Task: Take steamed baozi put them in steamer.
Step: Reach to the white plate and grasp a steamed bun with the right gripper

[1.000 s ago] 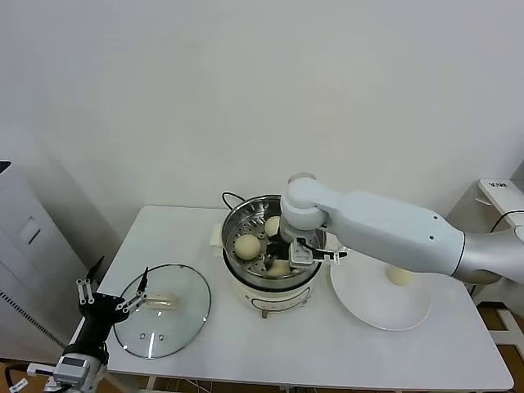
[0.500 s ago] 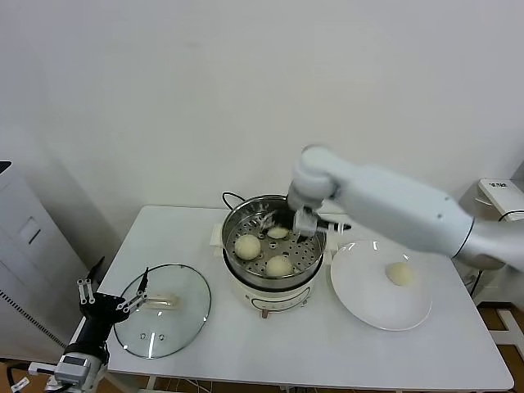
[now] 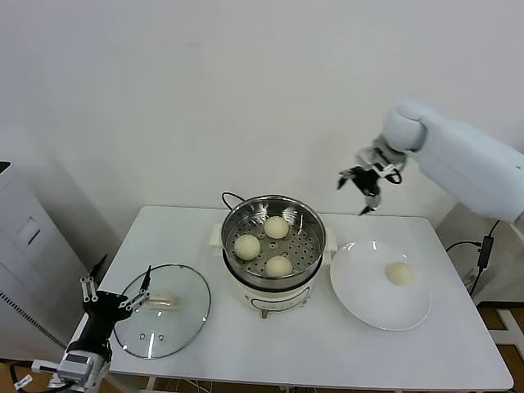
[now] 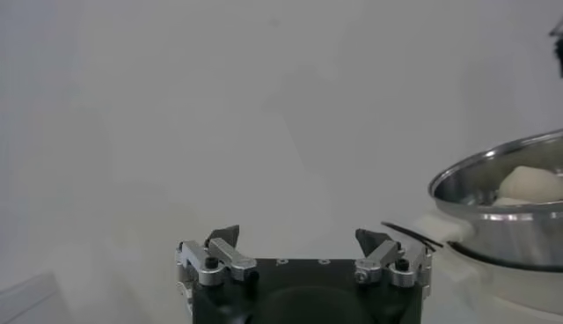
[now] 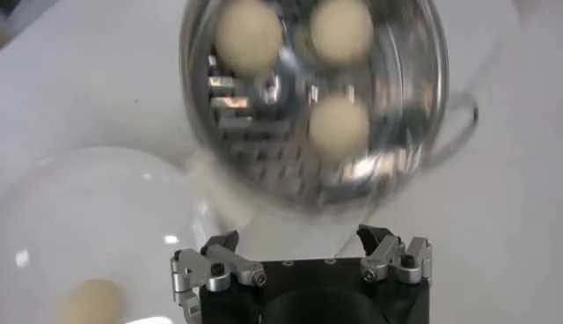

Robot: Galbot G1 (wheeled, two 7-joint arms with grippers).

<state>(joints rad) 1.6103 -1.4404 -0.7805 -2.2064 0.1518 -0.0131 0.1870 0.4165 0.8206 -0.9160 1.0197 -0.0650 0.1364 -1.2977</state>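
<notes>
Table [image 3: 311, 352] white, fills lower half of head view. Steamer [image 3: 274, 214] at centre. Plate [image 3: 360, 299] at 3 o'clock of steamer, just beside it. Glass lid [image 3: 184, 323] at 8 o'clock, flat on table. Right gripper [image 3: 364, 184] in air at 1 o'clock of steamer, jaws apart, empty. Left gripper [image 3: 115, 296] low at 8 o'clock, by lid edge, jaws apart, empty. Three baozi [image 3: 277, 227] inside steamer, spaced apart. Fourth baozi [image 3: 399, 273] alone on plate.
</notes>
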